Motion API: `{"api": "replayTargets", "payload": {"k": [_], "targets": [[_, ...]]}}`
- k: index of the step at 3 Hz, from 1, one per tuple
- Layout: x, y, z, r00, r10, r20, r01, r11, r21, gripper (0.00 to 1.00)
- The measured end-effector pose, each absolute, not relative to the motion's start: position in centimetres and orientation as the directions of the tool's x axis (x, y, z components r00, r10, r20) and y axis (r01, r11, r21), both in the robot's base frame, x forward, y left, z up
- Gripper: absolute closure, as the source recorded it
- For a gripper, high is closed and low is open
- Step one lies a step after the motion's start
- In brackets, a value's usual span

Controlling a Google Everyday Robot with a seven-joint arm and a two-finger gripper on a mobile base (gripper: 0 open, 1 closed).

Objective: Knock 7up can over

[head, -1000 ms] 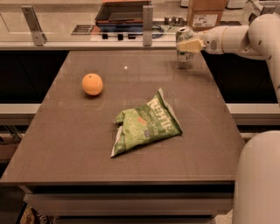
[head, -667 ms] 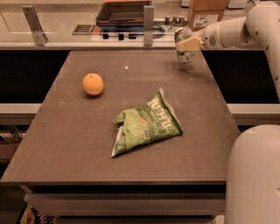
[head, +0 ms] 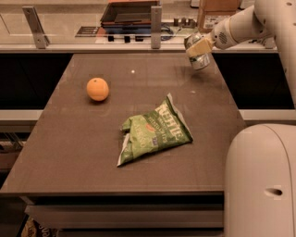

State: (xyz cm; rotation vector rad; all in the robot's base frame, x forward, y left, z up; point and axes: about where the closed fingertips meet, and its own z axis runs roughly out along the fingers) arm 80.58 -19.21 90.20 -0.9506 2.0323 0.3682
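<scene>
The 7up can (head: 200,60) is silver with green markings and stands at the far right of the dark table (head: 138,176), near its back edge. It leans over, with its top toward the left and back. My gripper (head: 198,46) comes in from the upper right on the white arm (head: 240,25) and sits across the can's middle, leaving its top and bottom in view. I cannot tell whether the can's base still rests on the table.
An orange (head: 97,89) lies at the left middle. A crinkled green chip bag (head: 155,132) lies at the centre. A counter with metal posts (head: 156,21) and a cardboard box (head: 217,11) runs behind the table. My white base (head: 261,185) fills the lower right.
My arm has raised its elbow and the gripper has stayed at the can. The can has gone from nearly upright to leaning. The orange and the bag have not moved.
</scene>
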Motion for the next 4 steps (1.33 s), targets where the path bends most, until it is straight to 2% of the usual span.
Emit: {"api": "replayTargets", "payload": {"k": [4], "targets": [[79.3, -19.1, 88.2, -0.458, -0.747, -0.481, -0.766, 0.607, -0.213, 1.00]]}}
